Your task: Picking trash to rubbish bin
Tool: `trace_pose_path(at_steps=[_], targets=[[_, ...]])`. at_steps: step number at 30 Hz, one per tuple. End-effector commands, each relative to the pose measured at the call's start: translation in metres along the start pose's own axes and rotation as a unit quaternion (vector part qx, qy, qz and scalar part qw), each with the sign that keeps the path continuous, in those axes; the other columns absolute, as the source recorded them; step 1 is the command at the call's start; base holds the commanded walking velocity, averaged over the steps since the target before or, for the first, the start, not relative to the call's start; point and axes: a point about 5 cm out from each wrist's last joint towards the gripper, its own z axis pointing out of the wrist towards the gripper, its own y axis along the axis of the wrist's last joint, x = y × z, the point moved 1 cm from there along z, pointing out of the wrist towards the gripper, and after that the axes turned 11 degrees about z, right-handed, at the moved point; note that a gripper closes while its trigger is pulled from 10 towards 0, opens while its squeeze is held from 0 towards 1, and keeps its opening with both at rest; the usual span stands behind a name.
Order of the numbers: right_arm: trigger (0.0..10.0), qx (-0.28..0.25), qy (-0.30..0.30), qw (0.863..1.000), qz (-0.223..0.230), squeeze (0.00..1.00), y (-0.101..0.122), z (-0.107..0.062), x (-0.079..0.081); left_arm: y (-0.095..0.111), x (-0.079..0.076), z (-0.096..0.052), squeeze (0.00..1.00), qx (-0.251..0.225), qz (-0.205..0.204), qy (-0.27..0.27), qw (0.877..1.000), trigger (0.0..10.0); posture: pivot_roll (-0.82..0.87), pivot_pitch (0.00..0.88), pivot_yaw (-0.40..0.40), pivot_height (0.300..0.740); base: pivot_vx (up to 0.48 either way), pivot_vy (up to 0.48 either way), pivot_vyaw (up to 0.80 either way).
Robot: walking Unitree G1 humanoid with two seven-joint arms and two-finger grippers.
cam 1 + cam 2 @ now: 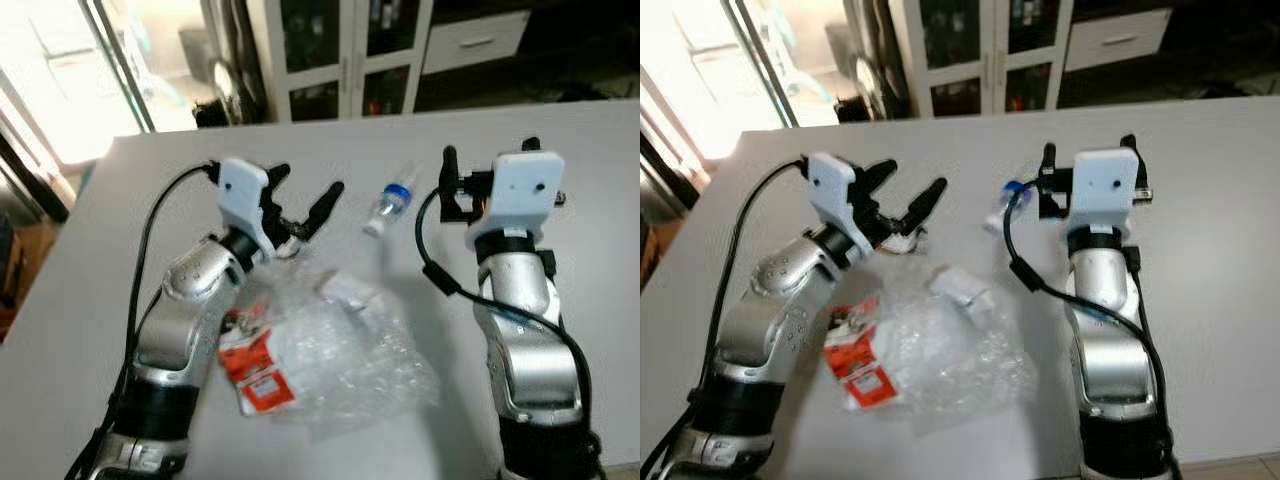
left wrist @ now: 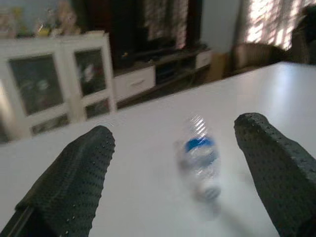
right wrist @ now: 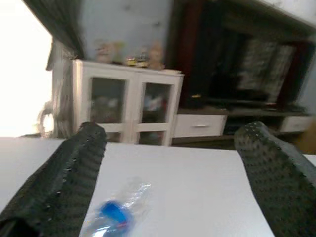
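While both arms hover above a white table [image 1: 600, 180], the litter closest to the robot is a crumpled sheet of clear plastic wrap [image 1: 340, 360] lying toward the table's near edge, with a red-and-white wrapper [image 1: 255, 372] touching its left side and a small white scrap [image 1: 352, 292] resting on its far part. Just beyond the wrap, the left gripper [image 1: 308, 197] is raised over the table with its two black fingers spread wide and nothing between them; a bit of white material sits just under the wrist housing, too small to identify. Toward the right side, the right gripper [image 1: 1085, 150] stands above the surface, its fingers parted in the right wrist view and likewise empty. Farther on, near the middle of the table and between the two grippers, a small clear plastic bottle with a white cap and a blue label band lies on its side, apart from the wrap and untouched. Past the far edge stand a white glass-door cabinet [image 1: 345, 50] and a bright doorway at the far left.

Nothing appears to have been picked up yet. The bottle looks light and round, so a finger that meets it off-centre could roll it toward the far edge. The wrap looks thin and springy; a shallow pinch may slip off it, or drag the wrapper and scrap along and scatter them across the table.
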Motion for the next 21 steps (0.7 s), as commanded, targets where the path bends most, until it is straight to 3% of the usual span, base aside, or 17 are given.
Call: trace_pose_path(at_steps=[1,10,21], targets=[[10.0,-0.001,-0.007,1.0,-0.006,0.0,0.001,0.0,-0.004,0.003,-0.003,0.001,0.0,-0.006,-0.003,-0.007,1.0,10.0,0.01,0.086,0.059,0.74,0.0,0.0,0.0],[10.0,0.002,-0.012,1.0,-0.002,0.0,0.001,0.0,-0.004,0.003,-0.005,0.0,0.0,-0.006,-0.004,-0.014,1.0,10.0,0.02,0.096,0.062,0.74,0.0,0.0,0.0],[10.0,0.047,-0.041,0.997,0.043,0.0,-0.015,0.006,-0.008,-0.002,-0.001,-0.008,0.0,0.012,0.012,-0.011,1.0,10.0,0.05,0.126,0.077,0.74,0.0,0.0,0.0]])
